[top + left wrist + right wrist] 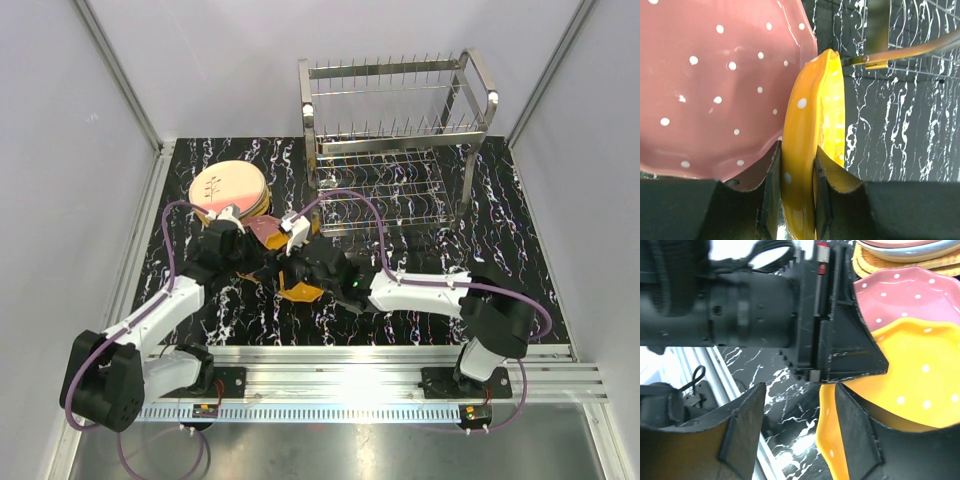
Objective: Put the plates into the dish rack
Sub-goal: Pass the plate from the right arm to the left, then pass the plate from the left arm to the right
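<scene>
Orange plate [807, 125], glossy, white-dotted, wavy-rimmed, sits pinched in my left tool [794, 197]. My right tool [792, 425] gapes wide at its rim.

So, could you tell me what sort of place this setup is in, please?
Probably a robotics lab test cell, not a real kitchen: plain pale walls box in a black marbled table, two robot arms are bolted to a metal rail, and the dish rack and stacked plates look like props.

Blk marbled table [520, 235] — grey walls [200, 60]
</scene>
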Robot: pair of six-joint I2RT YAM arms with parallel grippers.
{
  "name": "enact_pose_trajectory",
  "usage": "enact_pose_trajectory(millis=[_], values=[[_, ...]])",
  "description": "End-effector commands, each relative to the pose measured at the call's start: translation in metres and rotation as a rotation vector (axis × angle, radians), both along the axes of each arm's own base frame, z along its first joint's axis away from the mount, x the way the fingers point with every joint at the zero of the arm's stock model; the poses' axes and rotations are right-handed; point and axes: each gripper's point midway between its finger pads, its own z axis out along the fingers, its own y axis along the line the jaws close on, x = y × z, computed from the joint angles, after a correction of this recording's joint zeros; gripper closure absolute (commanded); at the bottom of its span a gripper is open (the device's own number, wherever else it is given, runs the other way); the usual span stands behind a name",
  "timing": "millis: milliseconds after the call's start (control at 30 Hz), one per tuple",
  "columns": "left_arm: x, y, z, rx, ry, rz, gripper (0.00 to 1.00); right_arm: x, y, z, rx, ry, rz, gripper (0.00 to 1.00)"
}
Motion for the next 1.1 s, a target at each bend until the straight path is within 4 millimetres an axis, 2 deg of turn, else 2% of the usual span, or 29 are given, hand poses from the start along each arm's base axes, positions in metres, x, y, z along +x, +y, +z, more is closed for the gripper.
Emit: enact_pose_trajectory(millis=[0,67,100,200,300,333,400,433,500,533,567,600,633,700,733,800,833,900,967,1067], values=[[0.015,-0.001,0.045,-0.016,-0.124,0.015,1.00,-0.013,-0.003,0.020,0.018,-0.022,-0.006,0.34],[0.013,-0.002,0.048,-0.016,-0.132,0.011,1.00,-0.016,-0.012,0.018,-0.009,-0.030,-0.032,0.32],[0.011,-0.003,0.049,-0.015,-0.129,0.004,1.00,-0.023,-0.013,0.016,-0.023,-0.038,-0.029,0.32],[0.006,-0.006,0.051,0.003,-0.120,-0.019,1.00,-0.032,-0.039,0.009,-0.075,-0.079,-0.112,0.29],[0.004,-0.003,0.060,0.029,-0.126,-0.020,1.00,-0.037,-0.056,0.004,-0.107,-0.098,-0.175,0.26],[0.004,-0.004,0.064,0.029,-0.134,-0.021,1.00,-0.050,-0.059,0.000,-0.130,-0.104,-0.165,0.25],[0.002,-0.002,0.070,0.034,-0.143,-0.016,1.00,-0.054,-0.066,-0.001,-0.167,-0.132,-0.213,0.22],[0.002,-0.001,0.072,0.037,-0.147,-0.010,1.00,-0.067,-0.065,-0.006,-0.204,-0.146,-0.199,0.22],[-0.001,-0.001,0.074,0.039,-0.141,-0.008,1.00,-0.072,-0.062,-0.008,-0.252,-0.185,-0.240,0.20],[-0.001,0.000,0.074,0.043,-0.141,-0.005,1.00,-0.087,-0.060,-0.013,-0.297,-0.205,-0.224,0.20],[-0.002,0.000,0.075,0.042,-0.140,-0.004,1.00,-0.091,-0.060,-0.016,-0.327,-0.224,-0.240,0.18],[-0.004,-0.001,0.074,0.041,-0.137,-0.008,1.00,-0.085,-0.057,-0.014,-0.356,-0.256,-0.323,0.16],[-0.006,-0.001,0.076,0.033,-0.138,-0.006,1.00,-0.093,-0.061,-0.025,-0.435,-0.286,-0.324,0.12],[-0.010,-0.004,0.077,0.022,-0.137,-0.014,1.00,-0.089,-0.054,-0.028,-0.482,-0.319,-0.415,0.08],[-0.011,-0.005,0.081,0.013,-0.145,-0.020,1.00,-0.088,-0.058,-0.036,-0.550,-0.335,-0.422,0.08],[-0.016,-0.008,0.085,0.006,-0.143,-0.030,1.00,-0.086,-0.047,-0.038,-0.565,-0.336,-0.467,0.07],[-0.018,-0.008,0.089,0.003,-0.149,-0.031,1.00,-0.085,-0.049,-0.042,-0.600,-0.350,-0.474,0.07],[-0.022,-0.008,0.094,0.004,-0.150,-0.039,1.00,-0.081,-0.045,-0.037,-0.595,-0.358,-0.525,0.07],[-0.027,-0.008,0.099,0.004,-0.155,-0.046,1.00,-0.077,-0.050,-0.032,-0.608,-0.378,-0.581,0.05],[-0.034,-0.008,0.106,-0.002,-0.156,-0.056,1.00,-0.072,-0.054,-0.035,-0.645,-0.401,-0.606,0.04]])
